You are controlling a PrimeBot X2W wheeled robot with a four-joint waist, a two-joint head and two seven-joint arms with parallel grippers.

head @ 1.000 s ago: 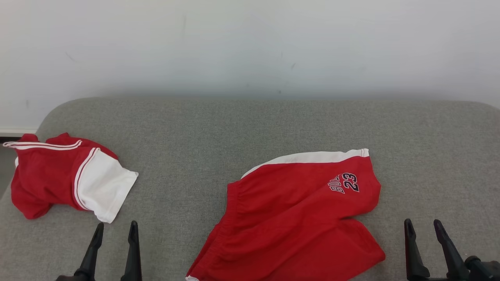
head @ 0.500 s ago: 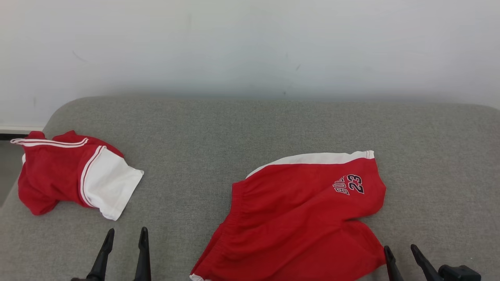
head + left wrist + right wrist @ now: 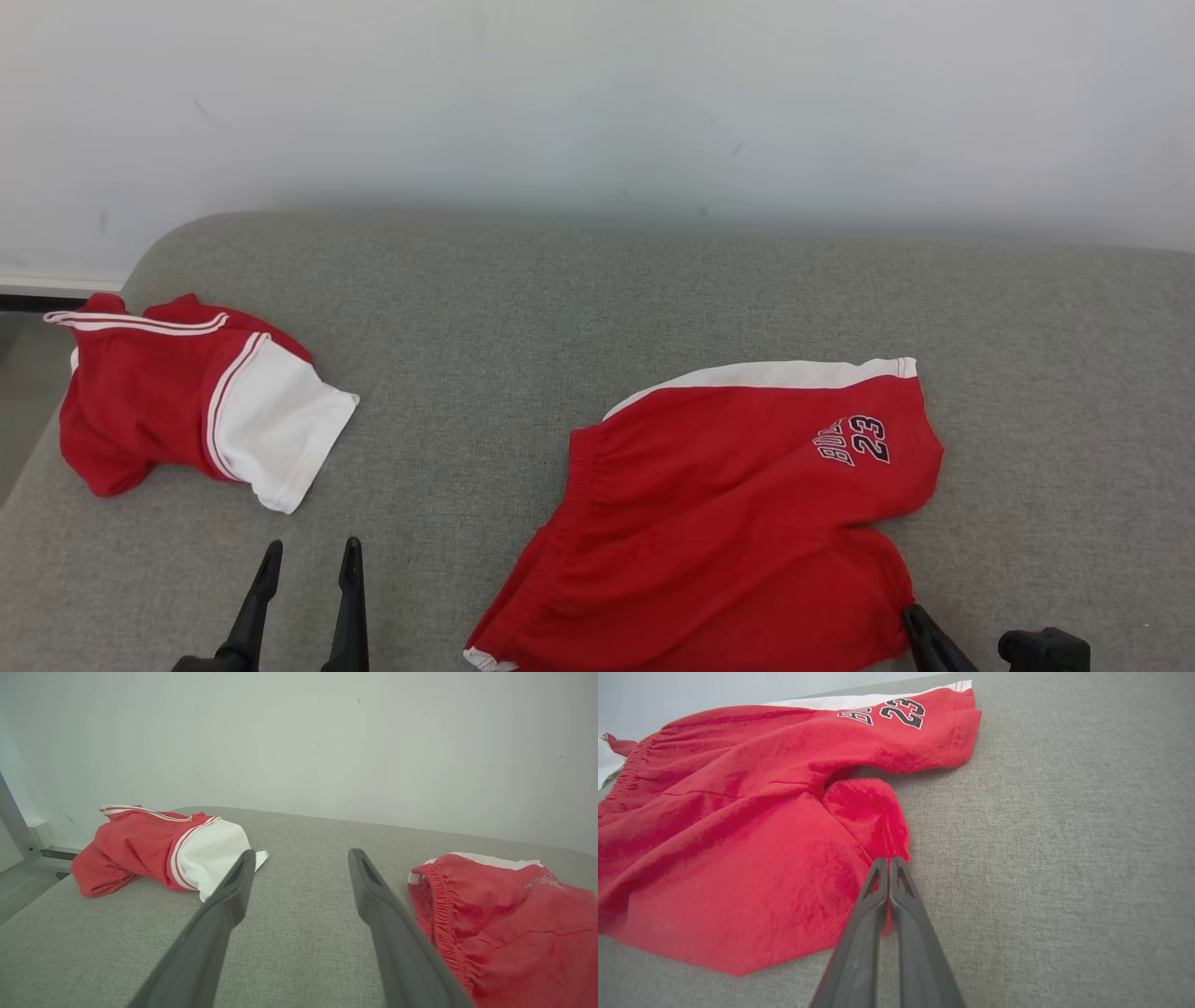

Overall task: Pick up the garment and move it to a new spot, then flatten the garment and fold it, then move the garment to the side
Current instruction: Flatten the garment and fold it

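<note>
**A:** Start at the left. Anything to worry about there?

**B:** The red-and-white jersey lies crumpled near the left edge of the grey cushion, well apart from the work. It only matters if the carried garment is put down on top of it. The left gripper hovers just in front of it with its fingers spread wide and nothing between them, so if it drifted forward it could snag the white sleeve.

**A:** And the garment itself?

**B:** The red shorts lie right of centre on the cushion, mostly flat. The elastic waistband faces left, and the "23" print is on the far leg. The near leg is bunched and partly folded over itself.

**A:** Who has hold of them?

**B:** The right gripper does. Its fingers are pressed together on the near leg's hem, and a sliver of red shows between them.

**A:** So what's the risk?

**B:** The bite looks thin, right at the corner. If it lifts fast, the weight of the cloth hanging below may pull the hem free. Held by one corner, the shorts would also dangle and twist, and they'd land more crumpled than they are now, which means more flattening afterwards. I can't tell whether it caught one layer or two. If it's only one, the leg could turn inside out.
</note>
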